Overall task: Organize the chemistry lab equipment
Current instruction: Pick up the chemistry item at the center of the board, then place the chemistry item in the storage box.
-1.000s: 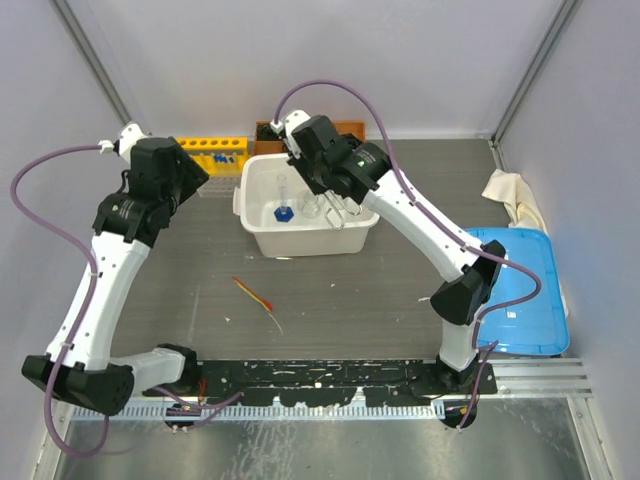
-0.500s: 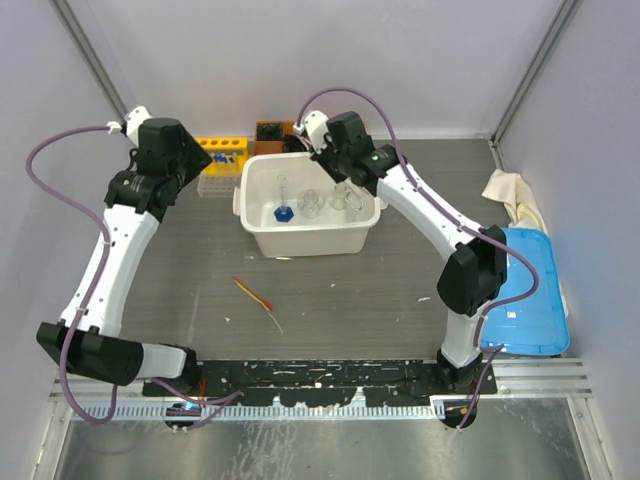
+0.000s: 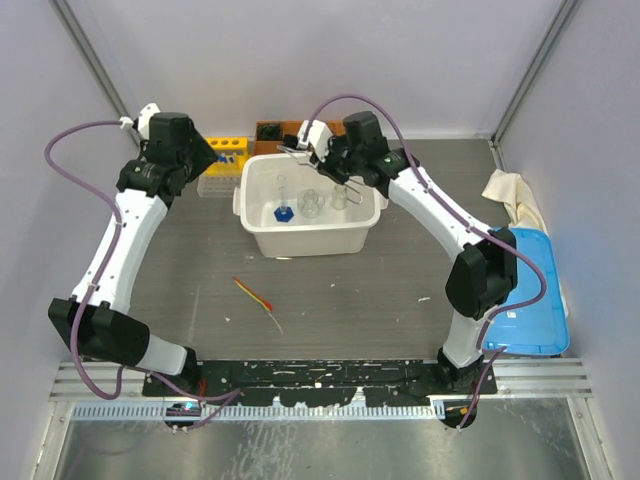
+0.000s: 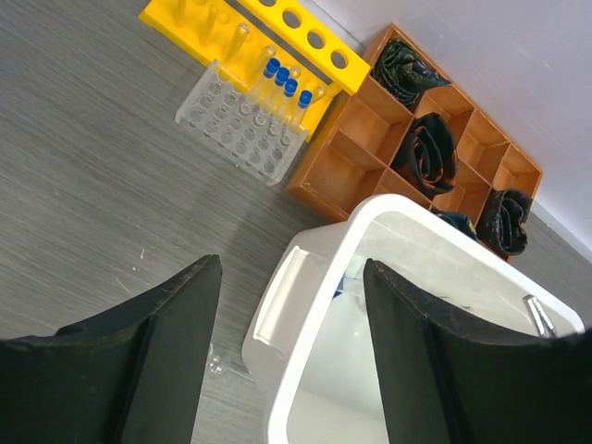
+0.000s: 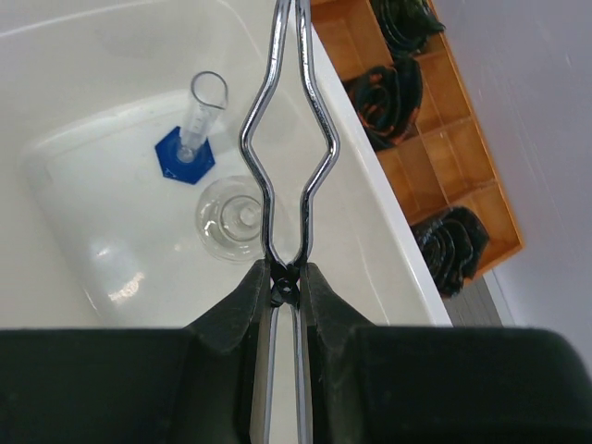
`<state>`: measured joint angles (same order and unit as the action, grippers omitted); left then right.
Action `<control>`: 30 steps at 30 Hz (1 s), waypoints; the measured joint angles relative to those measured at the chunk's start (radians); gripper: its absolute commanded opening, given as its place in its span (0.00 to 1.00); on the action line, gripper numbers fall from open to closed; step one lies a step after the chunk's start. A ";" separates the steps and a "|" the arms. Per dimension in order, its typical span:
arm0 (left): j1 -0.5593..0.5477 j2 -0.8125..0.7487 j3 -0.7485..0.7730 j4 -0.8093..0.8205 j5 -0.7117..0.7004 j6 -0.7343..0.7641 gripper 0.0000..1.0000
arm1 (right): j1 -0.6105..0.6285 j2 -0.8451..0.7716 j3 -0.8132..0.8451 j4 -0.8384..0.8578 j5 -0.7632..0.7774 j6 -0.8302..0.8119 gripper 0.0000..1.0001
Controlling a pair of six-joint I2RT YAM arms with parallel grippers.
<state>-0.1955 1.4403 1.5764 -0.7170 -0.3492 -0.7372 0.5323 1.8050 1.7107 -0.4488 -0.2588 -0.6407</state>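
Observation:
My right gripper [image 3: 322,152] [image 5: 287,282] is shut on the metal tongs [image 5: 285,139], holding them above the back of the white tub [image 3: 262,235]; the tongs [image 3: 293,150] point left. In the tub stand clear glass flasks [image 3: 310,203] [image 5: 231,218] and a clear cylinder on a blue base [image 3: 283,210] [image 5: 190,139]. My left gripper [image 3: 190,155] [image 4: 291,351] is open and empty above the tub's left rim [image 4: 305,305]. Blue-capped test tubes [image 4: 282,88] lean in a clear rack beside the yellow rack [image 3: 225,150] [image 4: 250,32]. The red-orange stick [image 3: 255,297] lies on the table. No dropper shows.
An orange-brown compartment box [image 3: 272,130] [image 4: 416,129] [image 5: 416,111] with dark rolled items stands behind the tub. A blue lid [image 3: 525,290] and a crumpled cloth [image 3: 510,195] lie at the right edge.
My right gripper has come down a little with the tongs and moved toward the back. My left arm has moved a little toward the back, near the yellow rack.

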 measured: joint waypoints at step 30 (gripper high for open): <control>0.027 0.009 0.032 -0.020 0.062 0.022 0.65 | -0.009 0.137 0.145 -0.299 -0.450 -0.191 0.01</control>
<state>-0.1680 1.4494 1.6081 -0.7372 -0.2871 -0.7155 0.5232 1.9423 1.8561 -0.7475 -0.7086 -0.8318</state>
